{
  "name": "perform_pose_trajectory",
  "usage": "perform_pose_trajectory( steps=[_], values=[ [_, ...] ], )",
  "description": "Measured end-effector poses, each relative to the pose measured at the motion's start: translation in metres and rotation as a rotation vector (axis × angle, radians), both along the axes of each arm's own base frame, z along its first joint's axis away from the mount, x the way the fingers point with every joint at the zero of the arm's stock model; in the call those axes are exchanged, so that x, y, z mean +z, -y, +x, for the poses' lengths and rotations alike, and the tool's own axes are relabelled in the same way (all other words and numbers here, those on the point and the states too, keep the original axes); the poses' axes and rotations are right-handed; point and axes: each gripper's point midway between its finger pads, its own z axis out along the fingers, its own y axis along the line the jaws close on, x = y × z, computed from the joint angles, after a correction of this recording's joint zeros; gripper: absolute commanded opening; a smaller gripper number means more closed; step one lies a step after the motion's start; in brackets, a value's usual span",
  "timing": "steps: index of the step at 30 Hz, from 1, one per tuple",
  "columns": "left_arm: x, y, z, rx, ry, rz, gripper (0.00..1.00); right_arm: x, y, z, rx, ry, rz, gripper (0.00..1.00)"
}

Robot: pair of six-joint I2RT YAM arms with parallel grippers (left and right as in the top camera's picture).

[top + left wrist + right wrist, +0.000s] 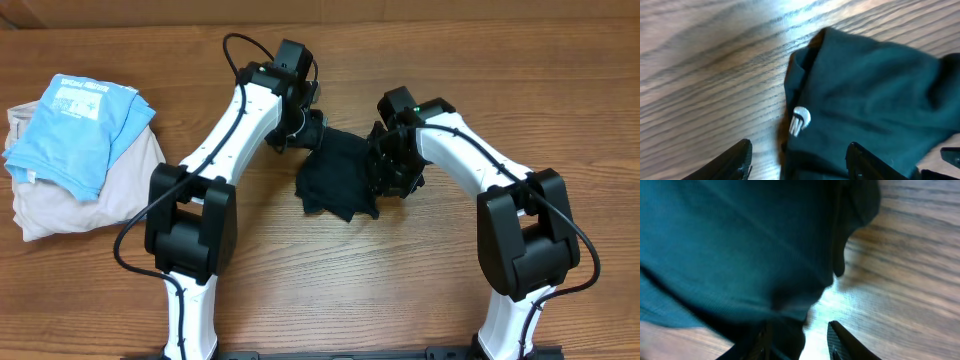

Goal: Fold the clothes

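the wooden counter (400, 290) carries everything. at its far left sits a pile: a beige garment (120, 190) underneath and a light blue shirt (85, 130) laid folded on top, probably stacked out of the way to leave room in the middle. the task's thing for now, a dark shirt (335, 175), lies crumpled in the middle of the counter between the two arms, not yet spread flat, so the folding looks barely begun.

both arms reach in from opposite sides, likely to take two edges and pull the cloth out flat. the left gripper (797, 162) is spread wide with a hemmed edge of the shirt between its fingers, holding nothing. the right gripper (799, 342) sits low over the cloth's right edge; its fingers show a narrow gap with fabric in it, but i cannot tell whether it is clamped. a small white label (800, 120) marks the edge near the left gripper.
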Motion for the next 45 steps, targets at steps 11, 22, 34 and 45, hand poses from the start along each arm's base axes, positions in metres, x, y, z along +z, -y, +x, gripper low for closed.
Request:
perform_pose_trajectory(
  steps=[11, 22, 34, 45],
  values=[
    [-0.040, -0.015, -0.040, 0.000, -0.210, 0.080, 0.62, -0.004, 0.003, -0.011, 0.008, -0.039, -0.003, 0.40],
    [-0.044, -0.038, -0.084, -0.018, -0.404, 0.186, 0.59, 0.003, -0.001, -0.037, 0.141, -0.114, 0.065, 0.46],
    [-0.034, -0.054, -0.111, -0.074, -0.524, 0.214, 0.55, -0.001, 0.009, -0.026, 0.125, -0.075, -0.006, 0.42],
    [-0.040, -0.067, -0.088, -0.022, -0.457, 0.192, 0.49, 0.043, -0.012, 0.019, 0.094, 0.128, 0.085, 0.47]
  ],
)
